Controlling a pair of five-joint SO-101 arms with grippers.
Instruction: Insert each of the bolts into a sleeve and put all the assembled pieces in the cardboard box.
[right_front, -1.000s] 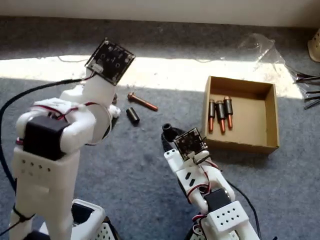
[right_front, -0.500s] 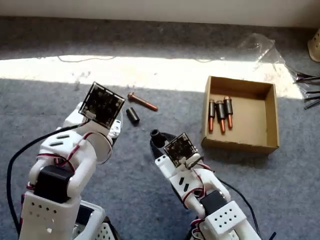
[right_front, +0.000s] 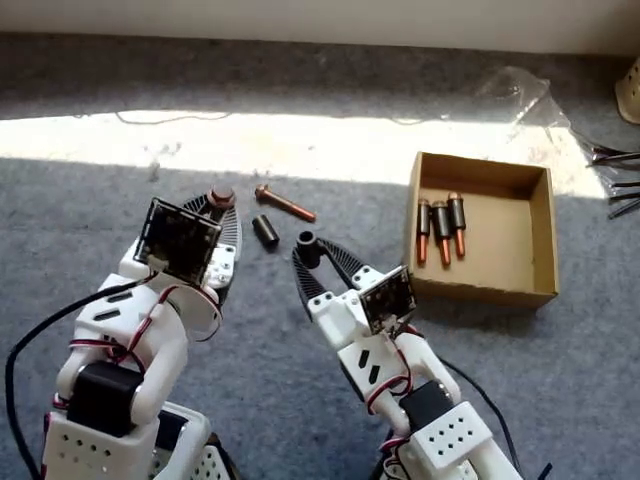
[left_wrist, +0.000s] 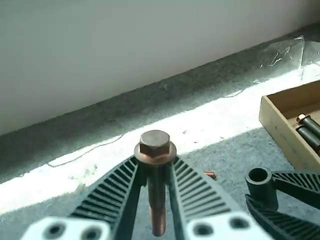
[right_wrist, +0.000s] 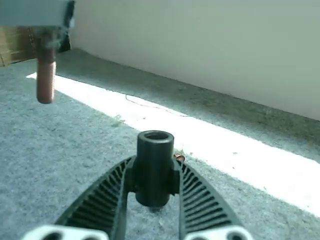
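Bolt clamped between left fingers; sleeve clamped between right fingers.

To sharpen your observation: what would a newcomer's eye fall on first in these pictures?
The left hand grips a copper bolt head up, and beside it the right hand grips a black sleeve, open end up. To their right, the box holds three assembled pieces; a loose bolt and a loose sleeve lie on the carpet.

A bright band of sunlight is thrown across the grey carpet and is washed out to glare. The nearer carpet is left in even shade.
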